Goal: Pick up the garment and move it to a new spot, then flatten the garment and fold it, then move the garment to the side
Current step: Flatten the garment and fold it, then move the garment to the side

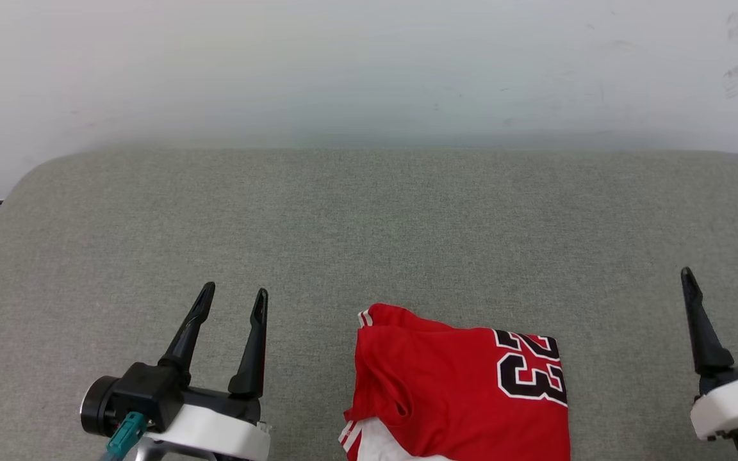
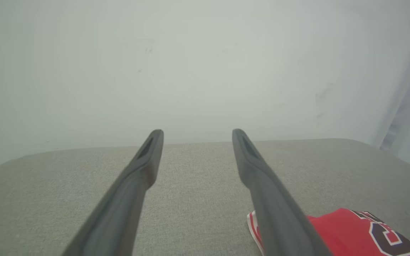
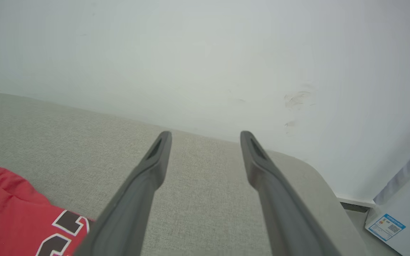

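Near edge, centre: the garment [image 1: 459,384], a red jersey-fabric T-shirt with black, white-edged "23" lettering and red-white striped trim, lies folded in a rough rectangle on the grey woven-fabric table [image 1: 369,224]. Its nearest part is cut off by the head view's lower border. Left hand [image 1: 235,289], two long dark fingers on a black-and-white wrist, is well to its left, spread wide and empty. Right hand [image 1: 715,267], likewise wide and empty, is well to its right. Beyond the table's rounded far corners: a scuffed white wall [image 1: 369,64].
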